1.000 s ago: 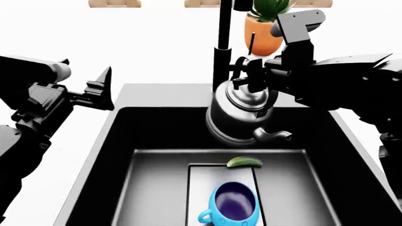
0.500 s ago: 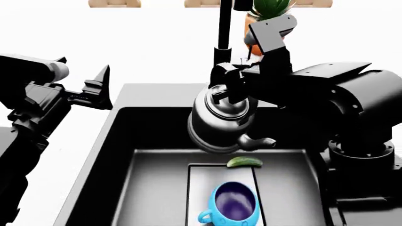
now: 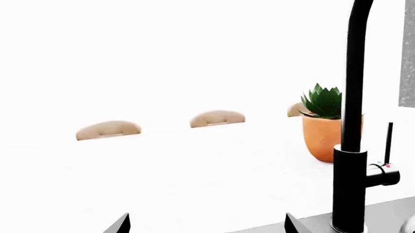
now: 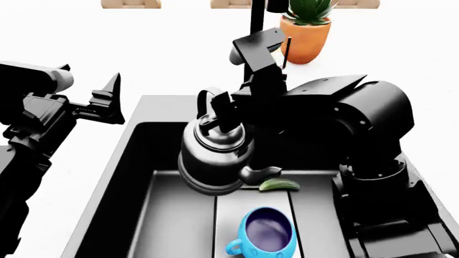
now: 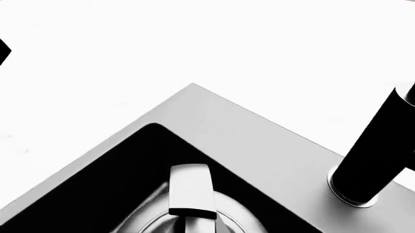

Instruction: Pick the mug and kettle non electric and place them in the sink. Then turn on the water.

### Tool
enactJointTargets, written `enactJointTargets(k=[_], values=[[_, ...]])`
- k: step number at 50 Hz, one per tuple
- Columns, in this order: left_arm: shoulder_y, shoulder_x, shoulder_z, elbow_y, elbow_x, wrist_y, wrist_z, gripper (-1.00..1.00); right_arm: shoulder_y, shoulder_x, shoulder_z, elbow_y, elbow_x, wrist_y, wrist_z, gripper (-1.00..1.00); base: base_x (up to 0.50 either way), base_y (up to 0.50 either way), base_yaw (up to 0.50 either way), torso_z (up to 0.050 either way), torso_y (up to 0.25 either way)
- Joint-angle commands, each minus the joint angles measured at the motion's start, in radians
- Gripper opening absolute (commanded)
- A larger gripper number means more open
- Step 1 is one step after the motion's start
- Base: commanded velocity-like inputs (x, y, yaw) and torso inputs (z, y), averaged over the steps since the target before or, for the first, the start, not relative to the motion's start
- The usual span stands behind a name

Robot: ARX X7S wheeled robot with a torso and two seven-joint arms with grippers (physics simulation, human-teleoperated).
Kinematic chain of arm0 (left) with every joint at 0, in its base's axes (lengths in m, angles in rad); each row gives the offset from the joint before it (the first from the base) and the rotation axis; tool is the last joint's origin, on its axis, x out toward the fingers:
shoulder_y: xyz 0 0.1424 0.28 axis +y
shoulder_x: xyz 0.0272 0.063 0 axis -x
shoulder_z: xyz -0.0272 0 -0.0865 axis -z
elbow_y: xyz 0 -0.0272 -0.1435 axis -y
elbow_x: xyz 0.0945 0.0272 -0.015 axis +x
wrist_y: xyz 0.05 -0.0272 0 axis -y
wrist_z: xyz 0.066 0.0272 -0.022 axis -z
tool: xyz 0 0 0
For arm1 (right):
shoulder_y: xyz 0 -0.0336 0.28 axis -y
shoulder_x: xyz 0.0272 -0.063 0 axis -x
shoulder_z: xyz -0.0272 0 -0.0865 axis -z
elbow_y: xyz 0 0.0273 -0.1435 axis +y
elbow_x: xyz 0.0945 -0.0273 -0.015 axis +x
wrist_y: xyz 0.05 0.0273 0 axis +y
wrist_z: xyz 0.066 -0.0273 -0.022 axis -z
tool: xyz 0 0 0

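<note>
Right end effector [image 4: 223,115] is clamped on the kettle [image 4: 215,156] handle, holding it tilted over the sink [image 4: 136,161], so it can be lowered beside the mug [image 4: 267,232] already on the sink floor. Left end effector [image 4: 107,102] hangs released over the tabletop [image 4: 165,59], empty. The faucet [image 3: 353,145] and lever [image 3: 388,145] are untouched. The kettle's base hides the sink floor; the right fingertips are hard to make out against the handle.

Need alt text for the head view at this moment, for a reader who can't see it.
The right gripper holds the dark kettle by its arched handle over the black sink, where a blue mug and a small green item lie. The left gripper hovers open over the white counter.
</note>
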Motion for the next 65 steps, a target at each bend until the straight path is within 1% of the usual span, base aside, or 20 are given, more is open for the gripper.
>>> enactJointTargets(k=[1, 11, 19, 26, 35, 39, 48, 59, 65], values=[[0.003, 0.035, 0.035, -0.028, 0.012, 0.004, 0.046, 1.0, 0.026, -0.025, -0.052, 0.047, 0.031, -0.037, 0.015, -1.0, 0.0, 0.0, 0.0, 0.0, 0.0], [0.015, 0.027, 0.02, -0.009, 0.002, -0.007, 0.037, 1.0, 0.042, -0.071, -0.129, 0.159, 0.012, -0.125, -0.015, -1.0, 0.0, 0.0, 0.0, 0.0, 0.0], [0.032, 0.02, 0.003, 0.0, -0.004, -0.01, 0.033, 1.0, 0.06, -0.091, -0.208, 0.286, 0.02, -0.228, -0.029, -1.0, 0.0, 0.0, 0.0, 0.0, 0.0], [0.047, 0.011, -0.014, 0.007, -0.008, -0.008, 0.03, 1.0, 0.096, -0.095, -0.297, 0.422, 0.074, -0.337, -0.025, -1.0, 0.0, 0.0, 0.0, 0.0, 0.0], [0.048, 0.012, -0.009, 0.002, -0.007, -0.002, 0.029, 1.0, 0.123, -0.095, -0.415, 0.513, 0.185, -0.432, -0.007, -1.0, 0.0, 0.0, 0.0, 0.0, 0.0], [0.049, 0.011, -0.008, -0.002, -0.007, 0.001, 0.03, 1.0, 0.146, -0.097, -0.509, 0.569, 0.27, -0.5, 0.003, -1.0, 0.0, 0.0, 0.0, 0.0, 0.0], [0.057, 0.007, -0.014, -0.005, -0.008, 0.007, 0.029, 1.0, 0.209, -0.097, -0.794, 0.67, 0.527, -0.672, 0.026, -1.0, 0.0, 0.0, 0.0, 0.0, 0.0], [0.067, 0.002, -0.018, -0.003, -0.011, 0.01, 0.028, 1.0, 0.232, -0.098, -1.02, 0.681, 0.715, -0.784, 0.044, -1.0, 0.0, 0.0, 0.0, 0.0, 0.0], [0.072, 0.002, -0.018, -0.004, -0.01, 0.015, 0.027, 1.0, 0.24, -0.098, -1.118, 0.675, 0.786, -0.827, 0.05, -1.0, 0.0, 0.0, 0.0, 0.0, 0.0]])
